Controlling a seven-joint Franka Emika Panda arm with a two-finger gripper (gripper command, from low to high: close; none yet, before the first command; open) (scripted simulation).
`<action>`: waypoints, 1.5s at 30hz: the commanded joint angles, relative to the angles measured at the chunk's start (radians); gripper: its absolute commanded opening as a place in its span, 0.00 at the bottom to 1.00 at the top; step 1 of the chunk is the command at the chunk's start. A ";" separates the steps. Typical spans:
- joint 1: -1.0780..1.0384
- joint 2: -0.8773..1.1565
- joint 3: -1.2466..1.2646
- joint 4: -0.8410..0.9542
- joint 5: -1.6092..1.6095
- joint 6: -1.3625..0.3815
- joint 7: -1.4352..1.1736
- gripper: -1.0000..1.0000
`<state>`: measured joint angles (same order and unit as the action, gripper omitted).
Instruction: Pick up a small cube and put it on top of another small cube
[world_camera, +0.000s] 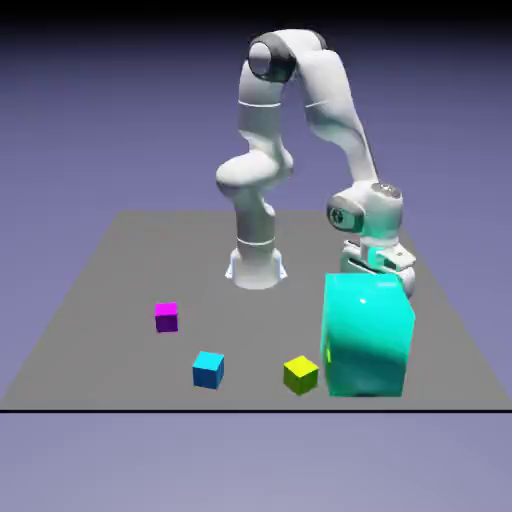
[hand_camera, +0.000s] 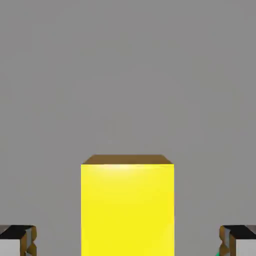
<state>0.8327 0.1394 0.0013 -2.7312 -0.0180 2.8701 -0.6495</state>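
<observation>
My end effector (hand_camera: 128, 240) is spread wide with nothing in its grip, and the yellow cube (hand_camera: 127, 210) sits on the table (hand_camera: 125, 75) between my fingertips, apart from both. If I close while off-centre, one finger would likely nudge it askew first; if I swing low afterwards, the big teal cube (world_camera: 365, 335) beside me could get knocked.

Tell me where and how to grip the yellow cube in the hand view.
Grip the yellow cube by its two opposite upright sides, coming straight down from above. Its flat top faces the hand, its edges run square to the open jaws, and grey tabletop shows on both sides, so each finger should fit.
</observation>
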 joint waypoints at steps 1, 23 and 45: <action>0.001 0.036 -0.001 0.006 -0.001 0.030 0.001 0.50; 0.119 -0.006 -0.131 0.271 -0.098 -0.036 -0.061 0.00; -0.450 -0.443 -0.834 0.096 -0.515 -0.263 0.603 0.00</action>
<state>0.3832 -0.3039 -0.8324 -2.6351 -0.5324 2.6062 -0.0471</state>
